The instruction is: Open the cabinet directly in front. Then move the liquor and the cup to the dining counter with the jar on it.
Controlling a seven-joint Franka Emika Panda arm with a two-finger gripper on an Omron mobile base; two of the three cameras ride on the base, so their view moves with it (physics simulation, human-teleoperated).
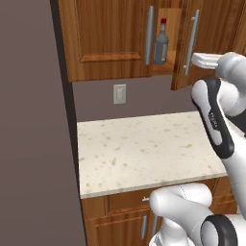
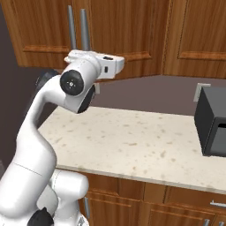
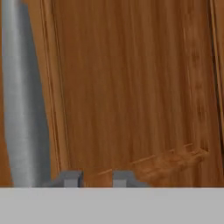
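Cabinet (image 1: 110, 38) is right ahead of me on the wall, reddish-brown w/ panelled double doors. In left base view its right door (image 1: 204, 33) is swung partway out, left door flat shut, so there's a gap betw. the two silver bar handles. Liquor (image 1: 161, 44) stands upright inside that gap on the shelf: red cap, pale label, narrow neck. Left handle (image 1: 150, 35) sits just beside the bottle on its left; right door's handle (image 1: 192, 41) is on its right.

My gripper (image 3: 97, 178) is up at the open door. In hand view my two finger tips (image 3: 70, 178) stand close together w/ a narrow slit betw. them, nothing in it; they face the wood panel of the door. The handle runs as a grey bar up the left of that view, off to the side of the tips, not betw. them. Whether the left tip touches it, can't tell.

Below the cabinet: small speckled countertop (image 1: 144, 149), bare top, wall outlet (image 1: 119, 93) above it. Right base view has a dark boxy appliance (image 2: 212, 121) on the countertop's right end, another outlet (image 2: 201, 90) just behind it. My forearm crosses in front of the handles there.
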